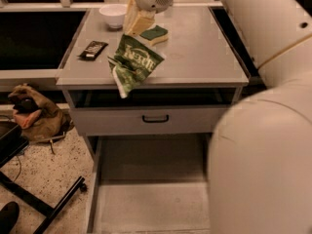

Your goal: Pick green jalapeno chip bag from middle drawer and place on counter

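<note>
My gripper hangs over the left-middle of the counter, shut on the top edge of the green jalapeno chip bag. The crumpled bag with white markings dangles from it, its lower end reaching past the counter's front edge. The middle drawer stands pulled out below, its flat grey floor bare. My pale arm fills the right side of the view and hides the drawer's right part.
On the counter lie a green-topped yellow sponge, a black snack bar wrapper and a white bowl. A closed drawer front with a black handle sits under the counter. A brown bag and a black chair leg are on the floor at left.
</note>
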Robot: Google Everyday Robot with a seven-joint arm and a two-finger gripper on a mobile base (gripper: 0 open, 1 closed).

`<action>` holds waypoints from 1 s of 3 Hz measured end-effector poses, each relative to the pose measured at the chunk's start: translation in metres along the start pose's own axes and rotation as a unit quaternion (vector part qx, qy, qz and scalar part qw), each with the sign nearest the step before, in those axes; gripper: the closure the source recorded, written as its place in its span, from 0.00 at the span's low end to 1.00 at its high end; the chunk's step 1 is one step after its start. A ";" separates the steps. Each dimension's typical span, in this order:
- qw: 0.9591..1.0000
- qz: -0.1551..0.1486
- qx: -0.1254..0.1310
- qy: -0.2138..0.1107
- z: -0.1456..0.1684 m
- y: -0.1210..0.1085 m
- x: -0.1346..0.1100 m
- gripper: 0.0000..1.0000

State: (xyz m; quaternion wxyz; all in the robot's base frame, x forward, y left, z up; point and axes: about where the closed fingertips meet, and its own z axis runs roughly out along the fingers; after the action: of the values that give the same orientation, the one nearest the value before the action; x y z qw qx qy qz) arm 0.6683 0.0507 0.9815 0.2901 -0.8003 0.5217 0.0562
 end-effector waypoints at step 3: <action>0.985 0.054 0.107 0.122 0.026 -0.092 0.147 1.00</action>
State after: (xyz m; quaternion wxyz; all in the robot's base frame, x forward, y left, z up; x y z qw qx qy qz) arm 0.8195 -0.0272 0.9397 0.3044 -0.7364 0.5986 -0.0823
